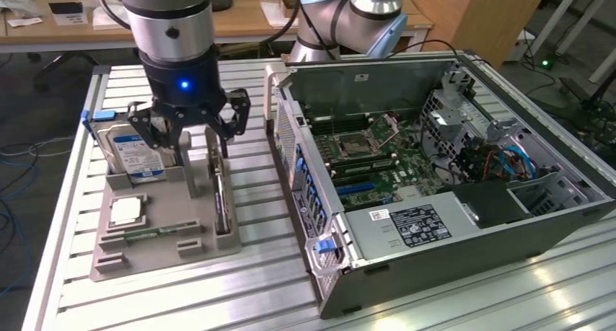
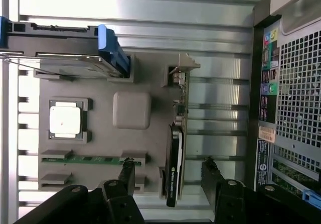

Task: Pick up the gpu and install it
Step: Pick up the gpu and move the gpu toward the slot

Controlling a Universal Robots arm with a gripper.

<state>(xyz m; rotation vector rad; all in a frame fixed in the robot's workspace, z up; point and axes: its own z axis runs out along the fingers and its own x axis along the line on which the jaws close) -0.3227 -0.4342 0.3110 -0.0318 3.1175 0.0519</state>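
- Lab room, slatted aluminium table (image 1: 260, 288), wooden desks behind.
- Grey parts tray (image 1: 164, 252) on the table, on the exterior view's left. It holds a hard drive (image 1: 135, 151) upright in its slot, a CPU (image 1: 127, 212) flat in a pocket, and a memory stick (image 1: 144, 235) lying in its groove.
- The gpu (image 2: 175, 148) stands on edge in the tray slot nearest the PC case (image 1: 500, 237).
- Case lies open, with the motherboard (image 1: 371, 158) and power supply (image 1: 409, 226) inside.
- Gripper (image 2: 169, 169) is over the tray, spread wide, with one finger each side of the gpu and not pinching it.
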